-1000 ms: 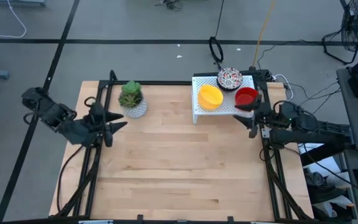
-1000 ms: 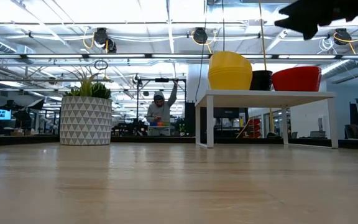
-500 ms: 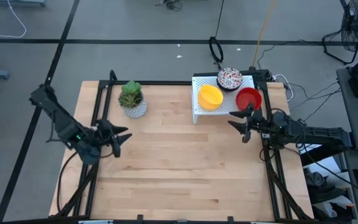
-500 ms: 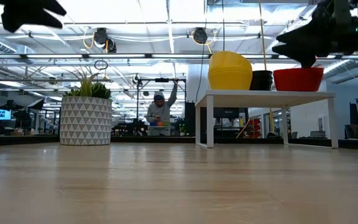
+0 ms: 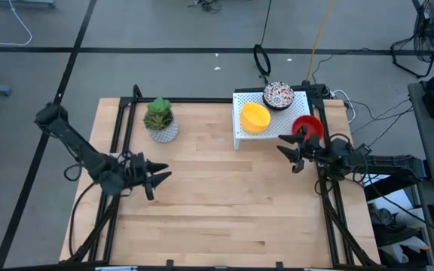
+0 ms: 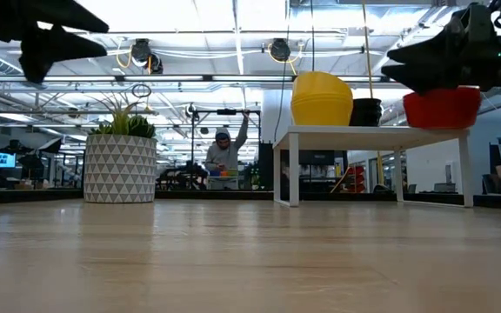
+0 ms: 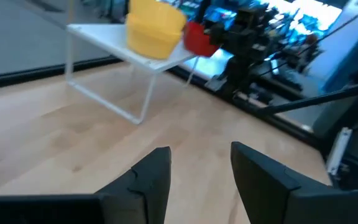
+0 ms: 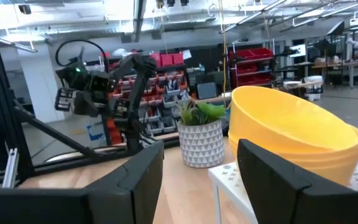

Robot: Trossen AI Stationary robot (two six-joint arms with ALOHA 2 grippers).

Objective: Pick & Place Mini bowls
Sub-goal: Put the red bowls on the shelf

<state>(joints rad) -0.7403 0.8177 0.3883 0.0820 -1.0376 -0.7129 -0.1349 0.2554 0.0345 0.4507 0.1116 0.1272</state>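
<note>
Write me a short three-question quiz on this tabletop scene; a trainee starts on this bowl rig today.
1. True or false: the yellow bowl sits on the white rack.
2. Which bowl lies nearest the right gripper: A) yellow, B) red, C) speckled?
3. Fill in: the potted plant stands on the table's ____ side in the high view.

Key
1. True; it sits on the rack beside the speckled bowl.
2. B, the red bowl, at the rack's right edge.
3. Left, near the back edge; the left gripper hovers in front of it, open.
</note>
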